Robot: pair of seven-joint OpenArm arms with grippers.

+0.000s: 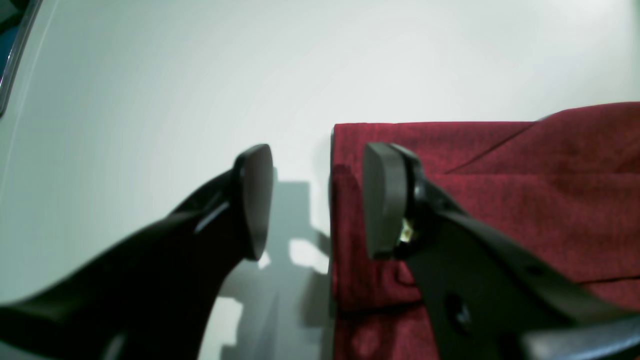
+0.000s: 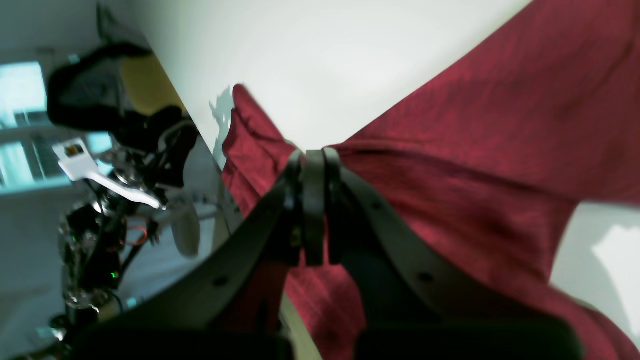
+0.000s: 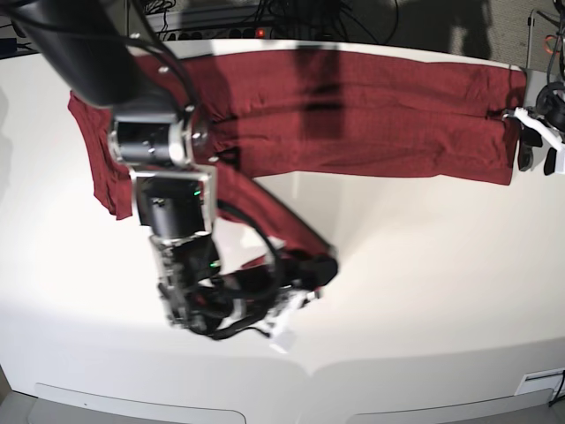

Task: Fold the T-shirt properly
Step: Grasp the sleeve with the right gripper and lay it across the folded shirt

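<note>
T-shirt point(image 3: 371, 115): soft maroon knit | left jaws wide, empty | right jaws pinch sleeve fold

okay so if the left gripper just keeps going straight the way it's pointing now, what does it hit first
Most likely the T-shirt. The left gripper is open, one finger over the shirt's folded edge, the other over the bare white table. Going straight on, it would straddle that edge. How far off it is cannot be judged.
</note>
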